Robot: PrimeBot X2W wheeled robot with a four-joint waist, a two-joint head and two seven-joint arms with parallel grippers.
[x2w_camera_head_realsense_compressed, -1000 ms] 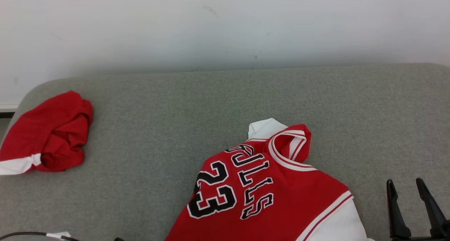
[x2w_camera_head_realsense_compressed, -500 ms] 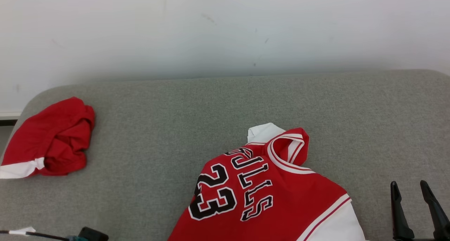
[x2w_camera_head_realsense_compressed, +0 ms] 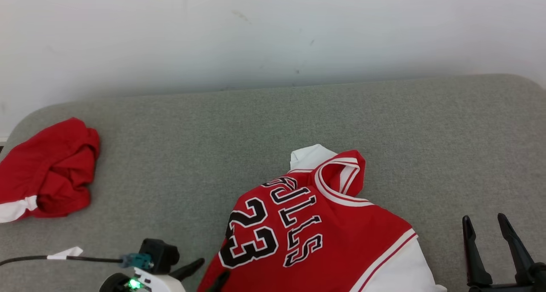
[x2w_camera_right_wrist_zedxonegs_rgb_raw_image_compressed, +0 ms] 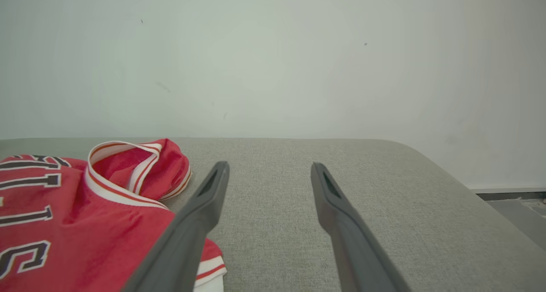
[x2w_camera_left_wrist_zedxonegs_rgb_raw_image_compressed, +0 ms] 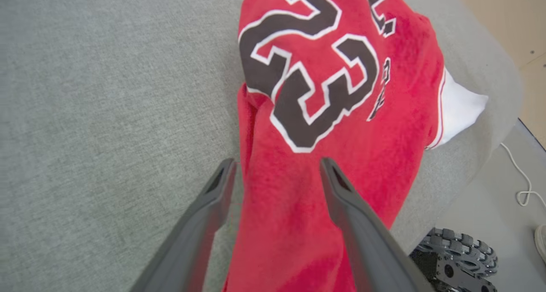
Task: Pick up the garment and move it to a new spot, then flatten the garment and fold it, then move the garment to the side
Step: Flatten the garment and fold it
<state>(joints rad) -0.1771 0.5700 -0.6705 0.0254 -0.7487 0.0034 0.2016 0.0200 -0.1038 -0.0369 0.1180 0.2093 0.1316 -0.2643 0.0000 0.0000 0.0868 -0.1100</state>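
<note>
The garment [x2w_camera_head_realsense_compressed: 315, 232] is a red jersey with a black "23", white trim and white sleeves, lying rumpled on the grey cushion [x2w_camera_head_realsense_compressed: 239, 125] near its front edge. Its collar stands up at the far end. My left gripper [x2w_camera_head_realsense_compressed: 211, 271] is open at the jersey's lower left edge. In the left wrist view the left gripper [x2w_camera_left_wrist_zedxonegs_rgb_raw_image_compressed: 276, 163] straddles the jersey [x2w_camera_left_wrist_zedxonegs_rgb_raw_image_compressed: 341, 125], with red cloth between the spread fingers. My right gripper [x2w_camera_head_realsense_compressed: 483, 218] stands open just right of the jersey's white sleeve, over bare cushion. In the right wrist view the right gripper [x2w_camera_right_wrist_zedxonegs_rgb_raw_image_compressed: 269, 165] holds nothing and the jersey [x2w_camera_right_wrist_zedxonegs_rgb_raw_image_compressed: 85, 211] lies to its left.
A second red and white garment [x2w_camera_head_realsense_compressed: 47, 168] lies crumpled at the cushion's far left. A pale wall [x2w_camera_head_realsense_compressed: 273, 36] backs the cushion. A black cable with a white tag [x2w_camera_head_realsense_compressed: 64, 254] trails at the lower left. My wheeled base [x2w_camera_left_wrist_zedxonegs_rgb_raw_image_compressed: 456, 258] and floor show past the cushion's edge.
My left wrist and open fingers have come up into the head view at the lower left, beside the jersey. The camera has shifted a little. The jersey and right gripper stay put.
</note>
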